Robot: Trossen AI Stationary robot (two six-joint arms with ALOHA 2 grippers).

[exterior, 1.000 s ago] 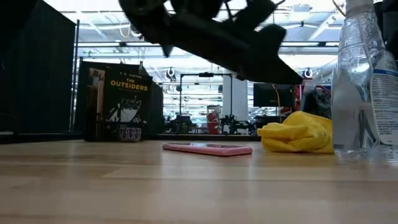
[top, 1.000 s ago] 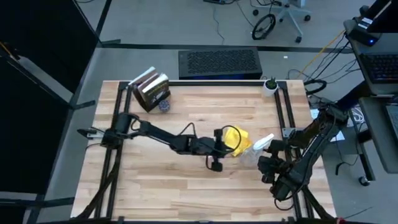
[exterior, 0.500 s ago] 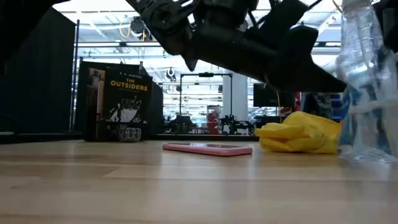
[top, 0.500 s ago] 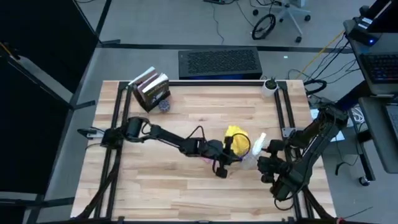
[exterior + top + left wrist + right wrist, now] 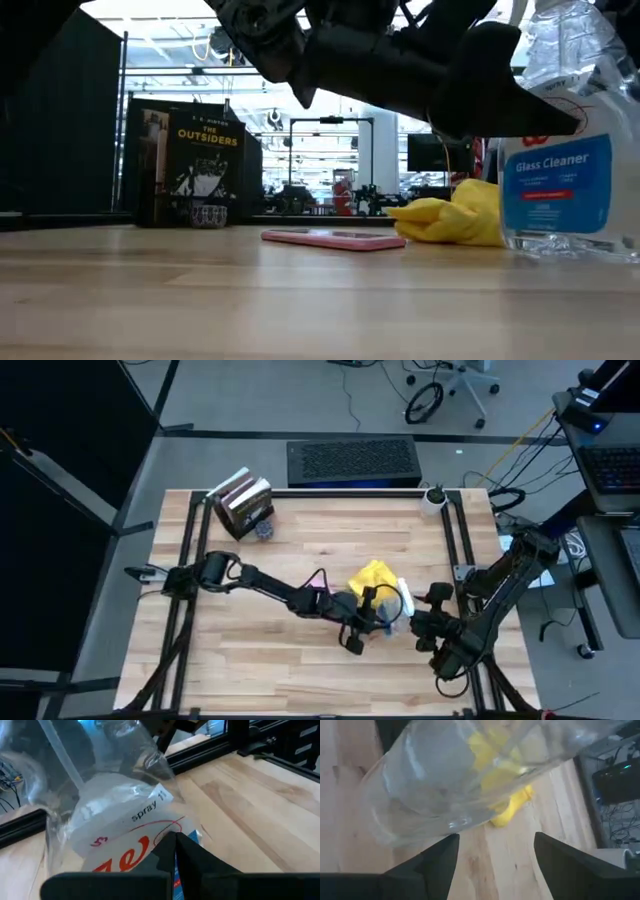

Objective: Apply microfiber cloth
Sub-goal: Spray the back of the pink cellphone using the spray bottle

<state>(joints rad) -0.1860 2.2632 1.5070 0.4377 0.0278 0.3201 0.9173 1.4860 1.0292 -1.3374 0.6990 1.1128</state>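
Now the left tool (image 5: 372,622) has pushed right to the spray bottle (image 5: 560,150), its fingers seemingly together. The right tool (image 5: 425,630), spread, faces the bottle too. The microfiber cloth (image 5: 368,577) lies bunched just beyond, ungrasped, so wiping hasn't begun.

Top-down view: the left gripper (image 5: 372,622) lay beside the microfiber cloth (image 5: 368,577) and spray bottle (image 5: 402,603); the right gripper (image 5: 428,628) sat just beyond; books (image 5: 243,505) stood far off.
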